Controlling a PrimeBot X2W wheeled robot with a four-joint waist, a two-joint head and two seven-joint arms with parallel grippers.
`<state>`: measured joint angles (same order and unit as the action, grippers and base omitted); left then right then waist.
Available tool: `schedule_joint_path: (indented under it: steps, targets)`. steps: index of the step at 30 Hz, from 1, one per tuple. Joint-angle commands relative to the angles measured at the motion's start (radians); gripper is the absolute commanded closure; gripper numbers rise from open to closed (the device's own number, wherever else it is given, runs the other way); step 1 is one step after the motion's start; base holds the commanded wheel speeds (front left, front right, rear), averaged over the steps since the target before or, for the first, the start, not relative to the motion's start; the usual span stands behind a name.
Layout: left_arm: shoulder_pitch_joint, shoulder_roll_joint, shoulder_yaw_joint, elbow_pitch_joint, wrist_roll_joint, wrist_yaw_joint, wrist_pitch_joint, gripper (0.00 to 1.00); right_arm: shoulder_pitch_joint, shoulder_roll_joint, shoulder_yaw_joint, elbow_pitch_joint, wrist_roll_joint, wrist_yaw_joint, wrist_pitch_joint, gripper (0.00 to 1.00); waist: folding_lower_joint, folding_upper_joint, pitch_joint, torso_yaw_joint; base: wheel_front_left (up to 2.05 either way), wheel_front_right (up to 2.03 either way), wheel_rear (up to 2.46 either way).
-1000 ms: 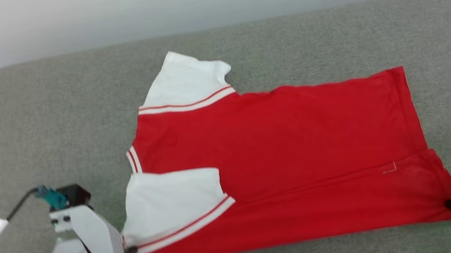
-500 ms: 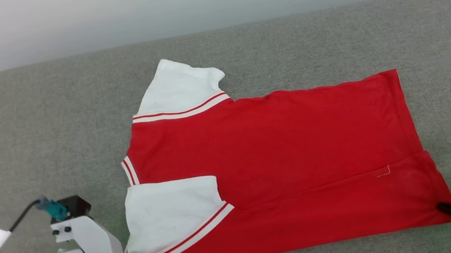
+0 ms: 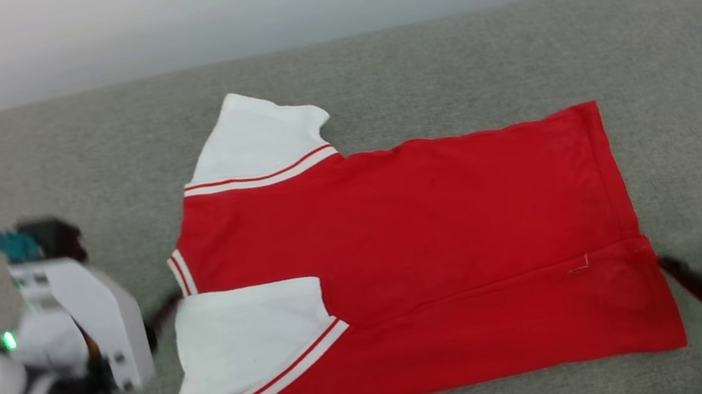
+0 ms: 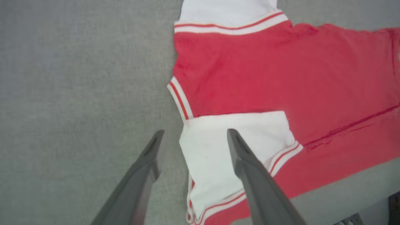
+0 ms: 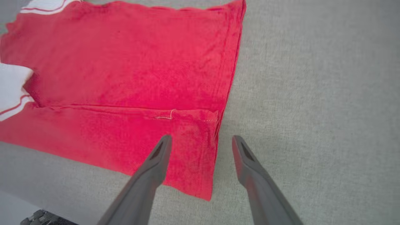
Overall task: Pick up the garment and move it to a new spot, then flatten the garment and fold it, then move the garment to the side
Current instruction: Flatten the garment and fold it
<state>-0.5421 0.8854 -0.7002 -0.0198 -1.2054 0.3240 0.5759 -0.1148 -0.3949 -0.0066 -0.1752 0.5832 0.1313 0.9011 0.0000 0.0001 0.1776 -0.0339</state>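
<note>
While shirt (image 3: pixel 402 252) lay flat on grey top (image 3: pixel 478 64) in middle of frame, nothing pinched it. Near long side was folded over. One white sleeve (image 3: pixel 251 343) lay on red at lower left; other sleeve (image 3: pixel 258 145) stuck out at upper left. At left edge, left gripper (image 4: pixel 195 133) had fingers spread wide, held nothing. At lower right, right gripper (image 5: pixel 202 139) had fingers spread wide too, held nothing, just beside hem corner.

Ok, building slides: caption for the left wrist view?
Open left claw at the folded-in white sleeve of the garment.
</note>
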Motion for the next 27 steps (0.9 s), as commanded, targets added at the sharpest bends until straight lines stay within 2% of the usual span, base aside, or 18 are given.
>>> schedule_joint_path:
  steps: [1,8,16,22,27]
  targets:
    - [-0.027,0.000,0.008,0.003,0.020,-0.010,-0.014,0.00,-0.019,0.003,0.002,-0.021,-0.014,-0.001,-0.028,0.00,0.0000,-0.0001,0.010,-0.011,0.00,0.00,0.00]
    - [-0.184,-0.040,0.032,0.080,0.116,-0.099,-0.111,0.00,-0.095,0.005,0.060,-0.086,-0.078,-0.001,-0.277,0.00,0.0000,-0.0001,0.045,-0.054,0.00,0.00,0.00]
    - [-0.374,-0.120,0.033,0.249,0.203,-0.191,-0.199,0.00,-0.179,-0.017,0.156,-0.081,-0.099,-0.001,-0.557,0.00,0.0000,-0.0001,0.108,-0.109,0.00,0.00,0.00]
    - [-0.503,-0.157,0.015,0.397,0.233,-0.248,-0.171,0.00,-0.213,-0.010,0.183,-0.069,-0.097,-0.001,-0.652,0.00,0.0000,-0.0001,0.177,-0.155,0.00,0.00,0.00]
    - [-0.601,-0.155,-0.008,0.500,0.257,-0.292,-0.109,0.00,-0.231,0.011,0.194,-0.056,-0.075,-0.001,-0.683,0.00,0.0000,-0.0001,0.241,-0.195,0.00,0.00,0.00]
